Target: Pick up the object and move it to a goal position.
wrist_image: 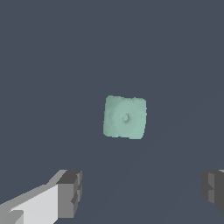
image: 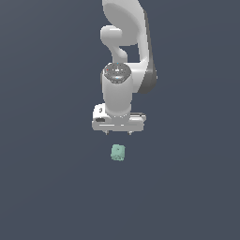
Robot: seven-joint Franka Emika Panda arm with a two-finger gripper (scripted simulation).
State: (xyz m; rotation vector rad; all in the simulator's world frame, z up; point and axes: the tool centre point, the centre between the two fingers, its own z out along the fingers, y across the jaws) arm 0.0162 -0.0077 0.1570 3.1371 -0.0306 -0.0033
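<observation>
Dark slate-grey floor (image: pixel 47 187) fills everything, totally flat and plain. On it sits the object (image: pixel 118 153) — a small mint-green lump, roughly square with rounded ridges ringing a little dimple in the middle. The white arm (image: pixel 124 56) hangs over it with the gripper (image: pixel 118 133) pointing down. Its fingers (wrist_image: pixel 70 192) are spread wide apart, nothing between them. In the wrist view the object (wrist_image: pixel 125 117) lies clear of both fingertips, out ahead of the gap — not touching either one.
</observation>
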